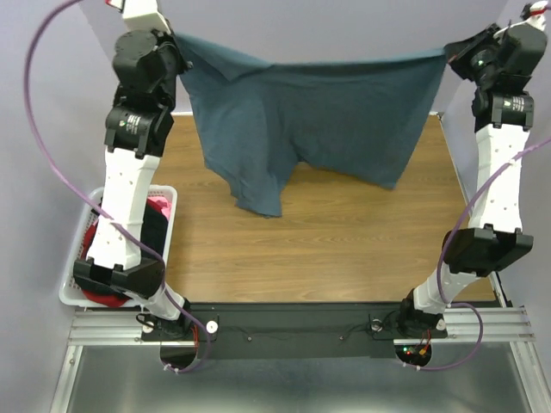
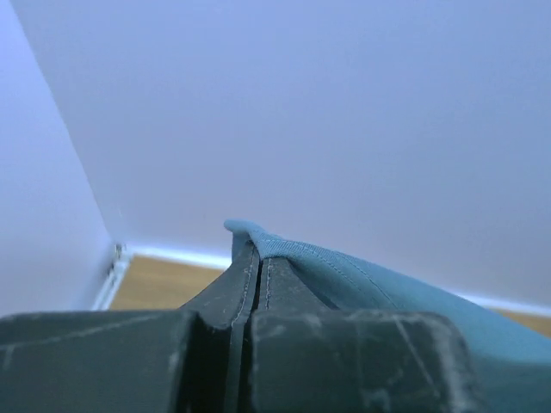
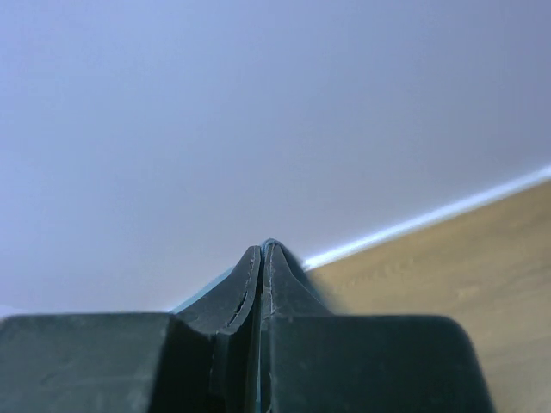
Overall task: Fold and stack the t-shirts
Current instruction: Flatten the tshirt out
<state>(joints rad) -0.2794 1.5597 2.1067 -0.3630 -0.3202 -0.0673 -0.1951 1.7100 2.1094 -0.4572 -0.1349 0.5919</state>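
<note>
Blue-grey t-shirt (image 1: 318, 120) hangs spread in the air above the far half of the desk (image 1: 344, 249). Left jaws pinched tight on one top corner, right jaws pinched tight on the other. Cloth looks light and limp and sags between the holds; a thin pinch may slip. Best holds: hemmed edges, corners. Black and red-pink shirts (image 1: 155, 219) sit in the white basket (image 1: 170, 202), left side.

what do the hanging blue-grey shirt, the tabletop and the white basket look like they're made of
Blue-grey t-shirt: soft matte knit cloth; it sags and drapes in folds. Tabletop: wood or wood-look laminate, grain lines, slight sheen. Basket: probably white plastic, open lattice walls.
</note>
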